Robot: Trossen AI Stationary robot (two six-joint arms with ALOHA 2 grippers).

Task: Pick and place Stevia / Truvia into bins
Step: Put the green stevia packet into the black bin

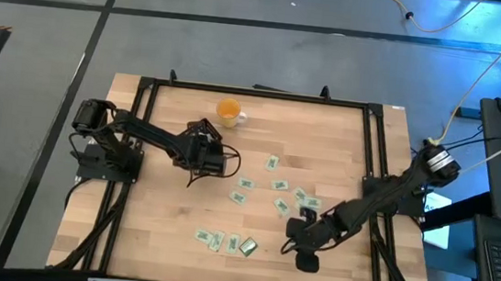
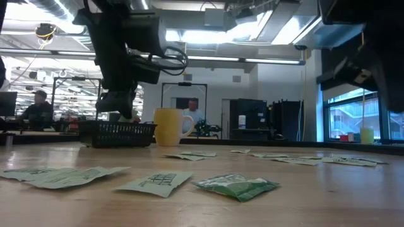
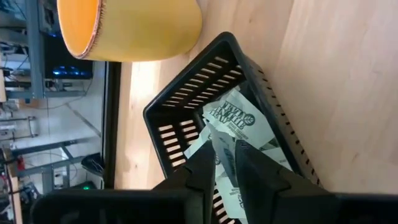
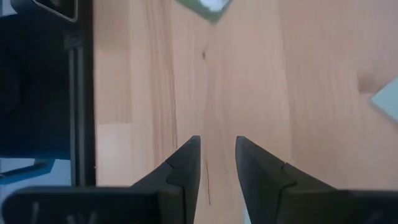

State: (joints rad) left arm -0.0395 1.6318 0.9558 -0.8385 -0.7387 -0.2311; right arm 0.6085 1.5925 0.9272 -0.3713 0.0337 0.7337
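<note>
The left gripper [image 3: 225, 163] is held over the black tray [image 3: 180, 102] beside the orange cup [image 1: 227, 112]. One sachet [image 3: 225, 158] stands lengthwise between its narrowly parted fingers; more sachets [image 1: 276, 185] lie on the surface, nearer the empty, parted right gripper [image 4: 217, 158].

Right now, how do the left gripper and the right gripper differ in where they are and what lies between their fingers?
The left gripper hangs over the black tray beside the orange cup; the right gripper hovers over bare wood near the table's front right.
A sachet shows between the left gripper's fingers, above sachets already in the tray; the right gripper's fingers stand apart with nothing between them.
Both are dark two-finger grippers pointing down at the table.
</note>
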